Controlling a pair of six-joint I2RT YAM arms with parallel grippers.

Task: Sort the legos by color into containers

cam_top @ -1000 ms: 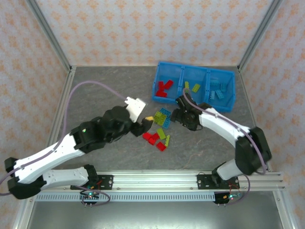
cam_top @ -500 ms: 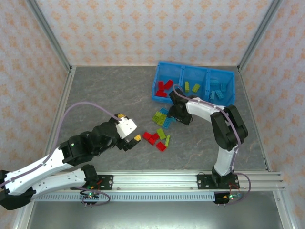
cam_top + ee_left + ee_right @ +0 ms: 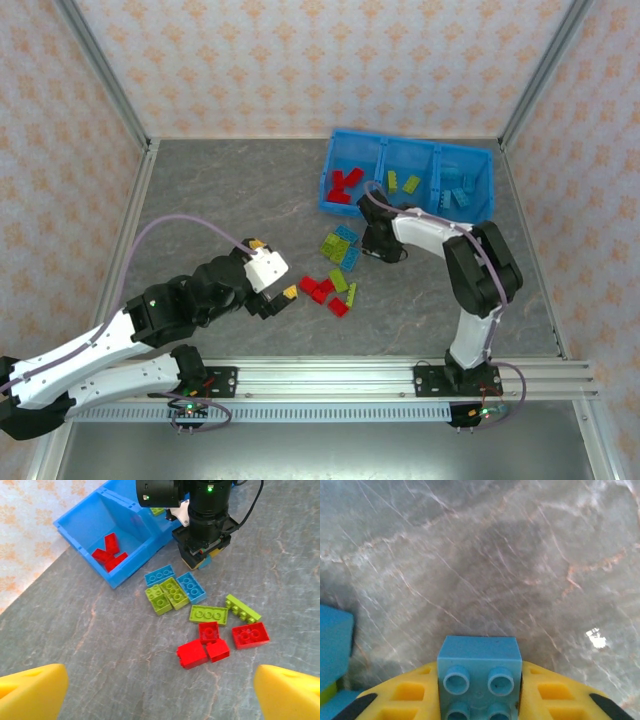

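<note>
The legos lie in a loose pile (image 3: pixel 335 268) mid-table: red (image 3: pixel 250 634), lime green (image 3: pixel 209 614) and light blue (image 3: pixel 191 586) bricks. My right gripper (image 3: pixel 378 245) stands at the pile's right edge, just in front of the tray. It is shut on a light blue lego (image 3: pixel 480 672) held between its yellow fingers (image 3: pixel 405 697) close above the table. My left gripper (image 3: pixel 272 268) hovers open to the left of the pile with nothing between its fingertips (image 3: pixel 30 690). The containers are three compartments of a blue tray (image 3: pixel 410 141). They hold red (image 3: pixel 345 185), green (image 3: pixel 400 183) and light blue (image 3: pixel 460 190) legos.
Metal posts and patterned walls close in the grey stone-look table (image 3: pixel 220 200). The tray's near wall (image 3: pixel 132 572) rises right behind the pile. A rail (image 3: pixel 400 375) runs along the near edge by the arm bases.
My right gripper has shut on the light blue lego at the pile's edge. The left arm has drawn back toward the near left, and its jaws have opened wider.
</note>
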